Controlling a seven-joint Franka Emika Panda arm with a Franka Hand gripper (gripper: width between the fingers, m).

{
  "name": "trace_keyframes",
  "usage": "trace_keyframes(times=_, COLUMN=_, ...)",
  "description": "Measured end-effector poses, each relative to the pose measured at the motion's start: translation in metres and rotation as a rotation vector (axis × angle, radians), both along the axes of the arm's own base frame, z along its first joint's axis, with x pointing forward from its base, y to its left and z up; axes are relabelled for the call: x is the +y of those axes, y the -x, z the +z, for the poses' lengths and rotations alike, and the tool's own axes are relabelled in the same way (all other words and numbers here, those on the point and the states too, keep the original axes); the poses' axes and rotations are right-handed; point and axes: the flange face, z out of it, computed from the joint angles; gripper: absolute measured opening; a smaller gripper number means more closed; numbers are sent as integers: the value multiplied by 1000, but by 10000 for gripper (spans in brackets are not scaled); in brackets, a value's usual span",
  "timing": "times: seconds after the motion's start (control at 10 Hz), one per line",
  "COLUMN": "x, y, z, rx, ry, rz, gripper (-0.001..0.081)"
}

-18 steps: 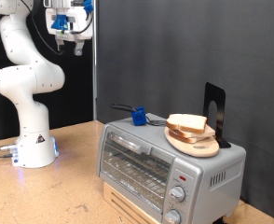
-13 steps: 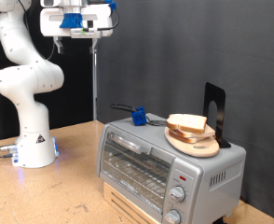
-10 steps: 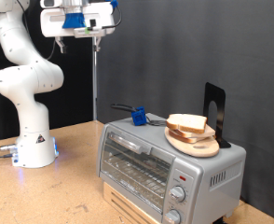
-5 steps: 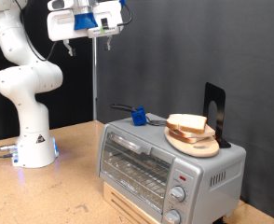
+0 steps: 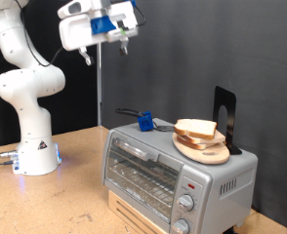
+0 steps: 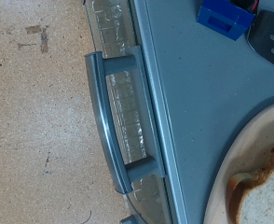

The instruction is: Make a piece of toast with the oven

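Observation:
A stack of toast [image 5: 195,129] slices lies on a round wooden plate [image 5: 206,149] on top of the silver oven [image 5: 173,174]. The oven's glass door is shut, with its bar handle [image 5: 133,149] at the upper edge. My gripper [image 5: 105,46] hangs high in the air at the exterior view's top left, well above and to the left of the oven. Its fingers stand apart and hold nothing. The wrist view looks down on the door handle [image 6: 114,121], the oven's top [image 6: 188,93], the plate's rim [image 6: 238,149] and a corner of the toast [image 6: 260,194]. No fingers show there.
A blue block [image 5: 143,121] and a black spatula [image 5: 130,112] lie on the oven's top by the plate; both show in the wrist view, the block [image 6: 226,14] and the spatula [image 6: 272,42]. A black stand [image 5: 225,117] rises behind the plate. The oven sits on a wooden box [image 5: 134,213].
My gripper has moved to the right at the exterior view's top, towards the space above the oven, and has turned. The toast, plate and oven have not moved.

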Motion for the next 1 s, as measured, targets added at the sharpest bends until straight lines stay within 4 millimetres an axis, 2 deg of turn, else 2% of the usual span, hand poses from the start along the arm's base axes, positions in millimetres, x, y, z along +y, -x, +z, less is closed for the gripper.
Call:
trace_keyframes(times=0.3, x=0, y=6, z=-1, rx=-14, ry=-19, rz=52, gripper=805)
trace_keyframes(times=0.5, x=4, y=4, z=-18, rx=4, ry=-7, rz=66, gripper=805)
trace_keyframes(times=1.0, x=16, y=-25, z=-68, rx=26, ry=41, rz=40, gripper=805)
